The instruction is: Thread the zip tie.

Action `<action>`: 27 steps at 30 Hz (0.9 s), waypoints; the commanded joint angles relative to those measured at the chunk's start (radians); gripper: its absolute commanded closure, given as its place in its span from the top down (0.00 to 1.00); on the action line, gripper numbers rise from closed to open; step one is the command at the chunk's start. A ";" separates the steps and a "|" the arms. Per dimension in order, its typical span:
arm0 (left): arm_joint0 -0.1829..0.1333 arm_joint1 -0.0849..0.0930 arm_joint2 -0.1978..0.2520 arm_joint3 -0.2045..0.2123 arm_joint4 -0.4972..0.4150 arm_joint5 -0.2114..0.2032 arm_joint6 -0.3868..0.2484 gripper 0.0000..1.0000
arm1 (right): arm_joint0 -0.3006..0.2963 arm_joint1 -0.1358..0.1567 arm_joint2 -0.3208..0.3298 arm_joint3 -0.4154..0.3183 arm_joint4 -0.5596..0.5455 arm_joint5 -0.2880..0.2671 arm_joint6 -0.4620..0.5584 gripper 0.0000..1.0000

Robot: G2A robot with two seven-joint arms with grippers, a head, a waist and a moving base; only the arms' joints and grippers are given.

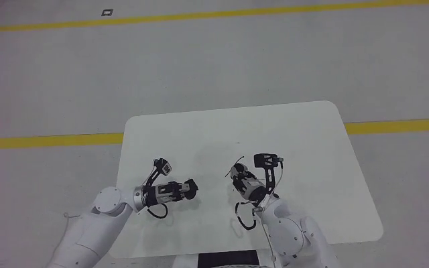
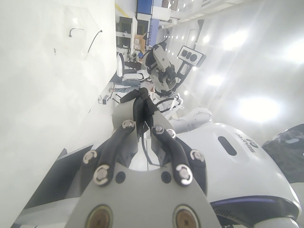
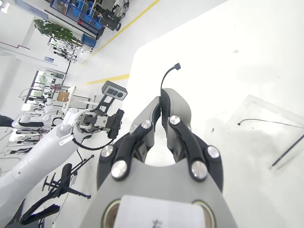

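Black zip tie [image 3: 165, 75] juts crosswise from the right gripper [image 3: 161, 98] clamping it; the left gripper [image 1: 192, 188], fingers together, sits well apart.

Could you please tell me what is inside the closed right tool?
A black zip tie: its head end curves out past the tips of the right tool, which is shut on it. The stretch clamped inside is covered, so its length there cannot be seen.

zip tie [image 3: 165, 75]: 1 held | loose ties [image 3: 273, 121] [image 3: 287, 150]: 2 | left gripper [image 2: 140, 97]: 1 | right gripper [image 3: 162, 100]: 1 | table [image 1: 301, 134]: 1
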 commanded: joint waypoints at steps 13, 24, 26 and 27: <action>-0.017 -0.007 0.015 -0.001 0.004 0.003 0.029 0.00 | 0.009 0.003 0.009 0.004 0.018 0.001 0.002 0.00; -0.042 -0.023 0.070 -0.007 0.024 0.003 0.111 0.00 | 0.044 0.006 -0.145 0.013 -0.121 0.025 -0.053 0.00; -0.045 -0.025 0.074 -0.004 0.025 0.000 0.117 0.00 | 0.044 0.008 -0.161 0.011 -0.133 0.033 -0.063 0.00; -0.046 -0.025 0.073 -0.002 0.033 0.000 0.126 0.00 | 0.046 0.009 -0.164 0.004 -0.144 0.029 -0.085 0.00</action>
